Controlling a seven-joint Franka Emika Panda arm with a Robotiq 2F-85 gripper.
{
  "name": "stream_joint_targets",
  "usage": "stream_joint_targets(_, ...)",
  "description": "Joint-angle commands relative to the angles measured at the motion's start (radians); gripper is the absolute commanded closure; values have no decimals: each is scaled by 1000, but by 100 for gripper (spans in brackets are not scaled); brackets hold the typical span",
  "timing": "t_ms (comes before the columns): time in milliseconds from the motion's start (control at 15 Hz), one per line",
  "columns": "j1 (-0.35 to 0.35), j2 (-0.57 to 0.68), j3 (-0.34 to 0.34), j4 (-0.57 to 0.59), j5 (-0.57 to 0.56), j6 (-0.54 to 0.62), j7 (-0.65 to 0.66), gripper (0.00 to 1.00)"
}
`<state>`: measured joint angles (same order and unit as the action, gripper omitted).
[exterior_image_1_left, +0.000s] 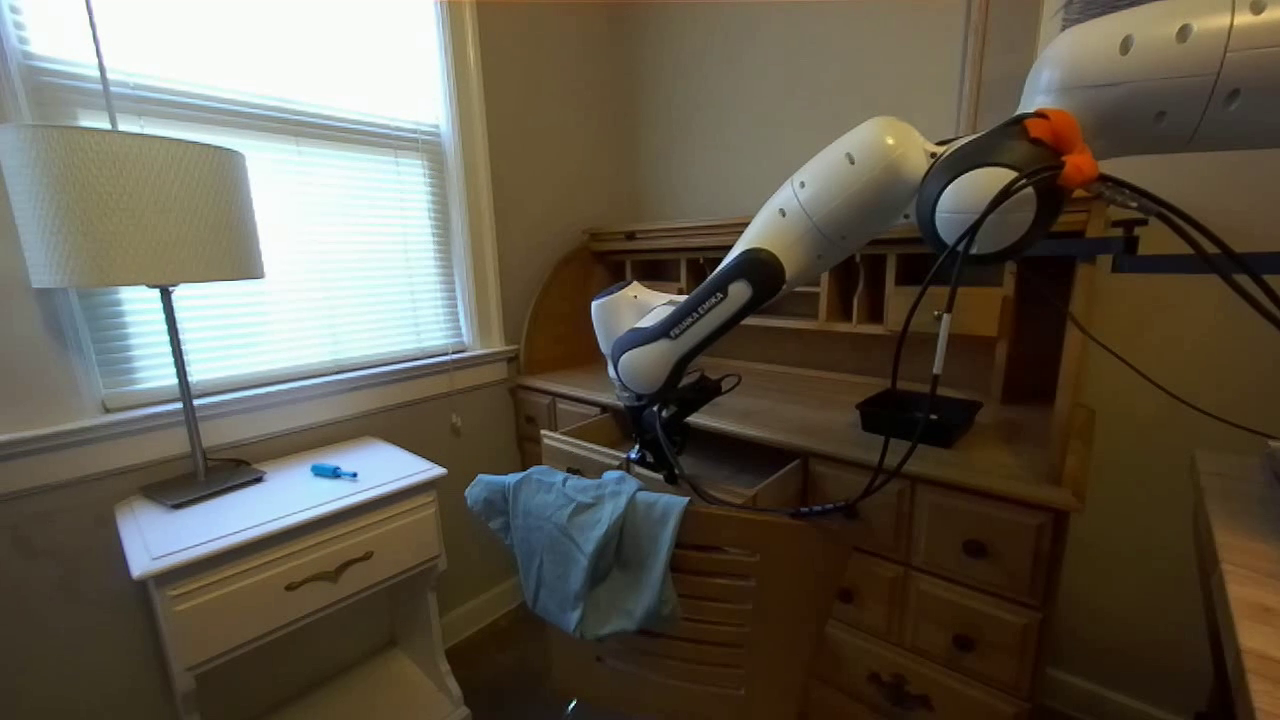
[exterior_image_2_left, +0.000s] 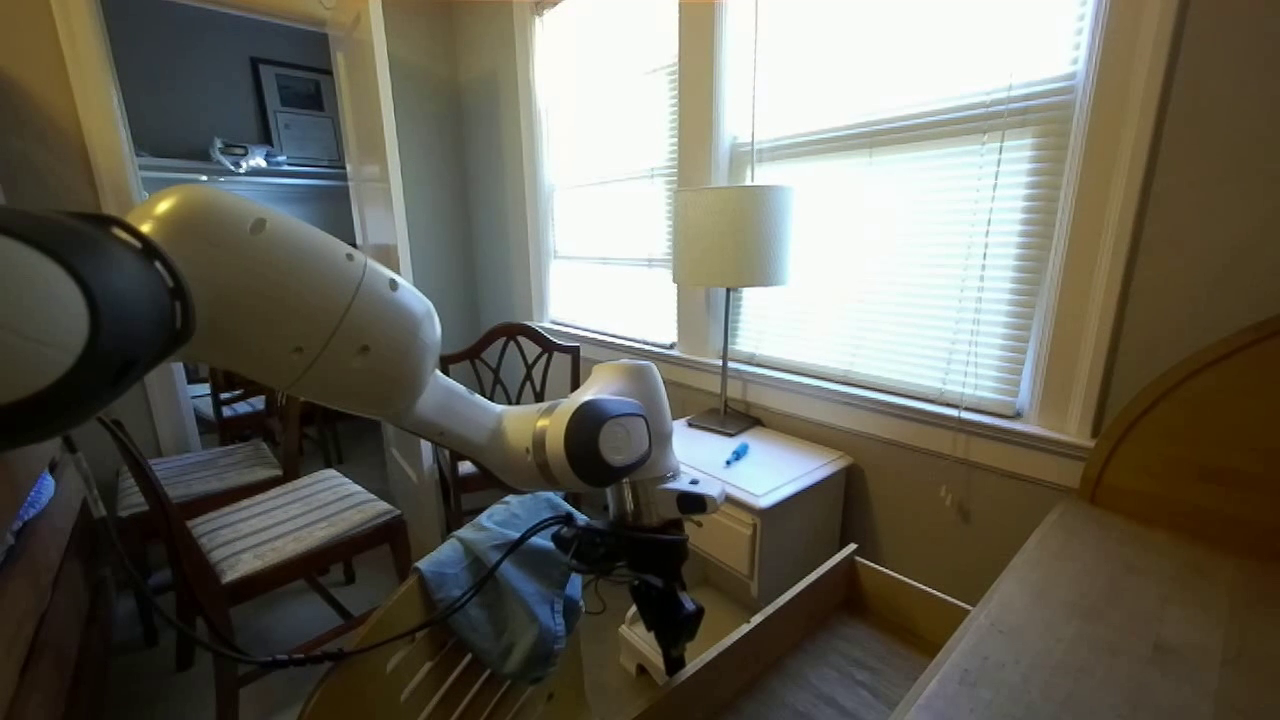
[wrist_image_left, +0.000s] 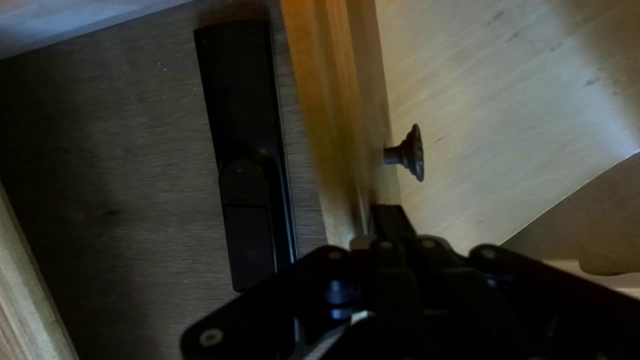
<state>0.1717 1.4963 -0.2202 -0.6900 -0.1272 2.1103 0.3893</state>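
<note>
The room shows pale walls meeting at a corner and a bright window. A roll-top wooden desk stands against the wall adjoining the window. A white robot arm extends down toward the front edge of the desk's worktop. A wooden chair with a slatted back stands before the desk. A white nightstand stands along the window wall. A lamp occupies a window-side corner of the nightstand top. The drawer is pulled out from beneath the worktop's front edge, its front panel facing the chair. A light-blue cloth hangs over the chair's top edge. The gripper points down, its fingers drawn fully together, tips at the front panel's outer side; contact cannot be confirmed. A black tray sits on the worktop, near the end farther from the window. A long black object, type undetermined, lies on the drawer floor along the front panel. A small blue tool lies on the nightstand between the lamp and the edge nearer the desk. A dark knob projects from the front panel's outer face, near the gripper's tips.
</note>
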Motion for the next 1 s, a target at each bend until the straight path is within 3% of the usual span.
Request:
stream_joint_targets(0, -41, 0, -22, -59, -48, -53, 43, 100)
stream_joint_targets(667, -45, -4, -9, -39, -32, -89, 106, 100)
stream_joint_targets(733, -51, -5, 8, -28, -20, -78, 95, 74)
stream_joint_targets(933, -63, -7, 60, 42, -4, 113, 34, 63)
